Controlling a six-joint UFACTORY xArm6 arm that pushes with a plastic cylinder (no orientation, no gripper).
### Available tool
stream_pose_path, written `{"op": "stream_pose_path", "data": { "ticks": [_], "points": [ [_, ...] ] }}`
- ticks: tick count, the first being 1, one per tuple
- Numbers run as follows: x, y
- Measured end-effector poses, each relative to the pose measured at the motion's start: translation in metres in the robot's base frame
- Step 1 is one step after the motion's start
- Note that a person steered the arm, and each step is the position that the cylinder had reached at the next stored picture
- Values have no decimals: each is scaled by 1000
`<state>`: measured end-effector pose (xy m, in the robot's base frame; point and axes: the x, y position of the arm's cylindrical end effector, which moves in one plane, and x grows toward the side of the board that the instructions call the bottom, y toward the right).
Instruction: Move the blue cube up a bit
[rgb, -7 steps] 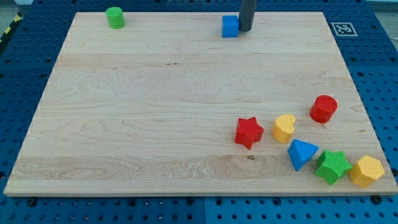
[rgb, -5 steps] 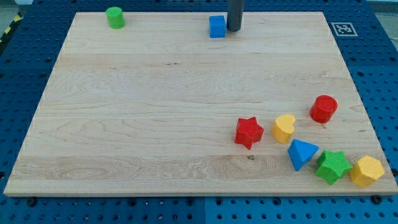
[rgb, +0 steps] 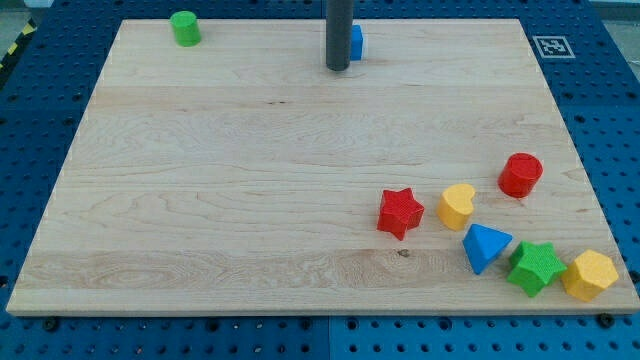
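My tip (rgb: 338, 68) stands just below-left of the blue cube (rgb: 356, 41), partly hiding it, near the table's (rgb: 200, 200) top edge. No gripper exists. An off-centre upward push risks skidding the cube sideways or overboard.
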<state>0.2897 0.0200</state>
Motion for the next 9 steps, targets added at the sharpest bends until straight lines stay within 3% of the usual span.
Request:
{"op": "stream_pose_path", "data": {
  "ticks": [5,8,9],
  "points": [
    [0,1],
    [-22,0],
    [7,3]
  ]
}}
